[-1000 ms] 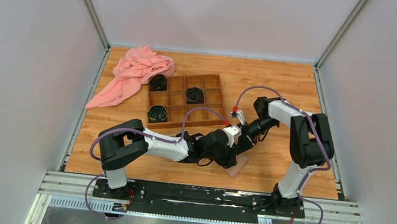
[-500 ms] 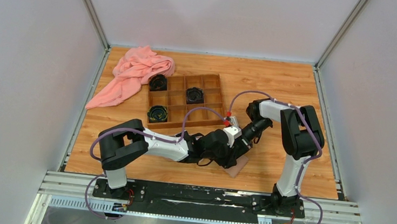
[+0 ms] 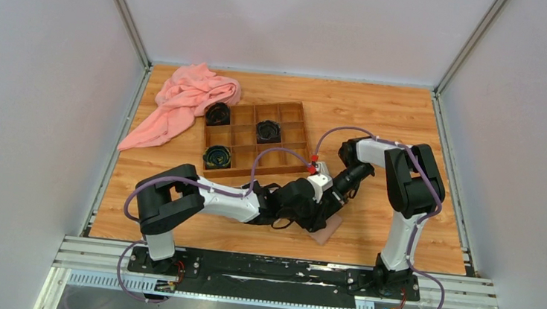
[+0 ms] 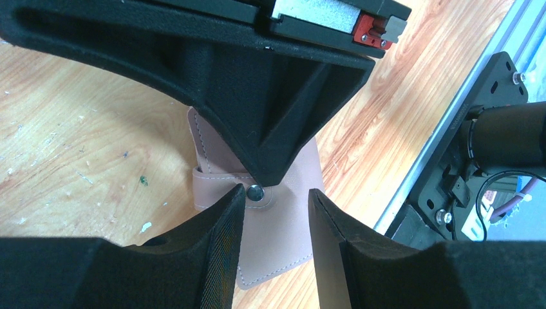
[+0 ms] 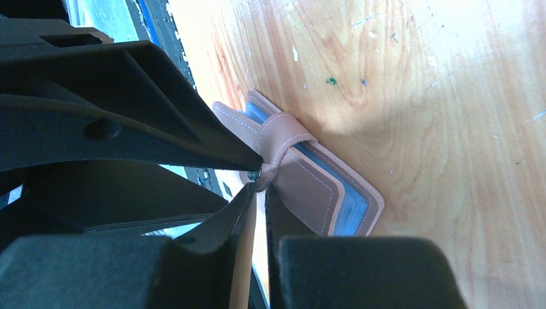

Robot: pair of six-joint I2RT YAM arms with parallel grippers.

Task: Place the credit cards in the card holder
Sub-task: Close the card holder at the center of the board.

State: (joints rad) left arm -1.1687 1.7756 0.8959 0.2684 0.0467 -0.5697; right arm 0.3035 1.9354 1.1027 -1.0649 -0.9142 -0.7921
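The tan card holder (image 4: 283,225) lies on the wood table near the front edge, its strap fastened by a snap button (image 4: 256,192). Its pale blue inside shows along one edge (image 5: 351,209). In the top view only a corner of the card holder (image 3: 328,230) shows under the two arms. My right gripper (image 5: 259,187) is pinched on the strap's tab beside the snap. My left gripper (image 4: 277,190) stands open over the holder, one finger on each side of the snap corner. No credit cards are in view.
A brown wooden compartment box (image 3: 257,139) with black coiled items (image 3: 268,131) stands behind the arms. A pink cloth (image 3: 185,102) lies at the back left. The metal rail (image 4: 412,180) runs just past the holder at the table's near edge.
The right arm has drawn in and come down to the holder, and its fingers have narrowed onto the strap tab. The left arm and the holder have not moved.
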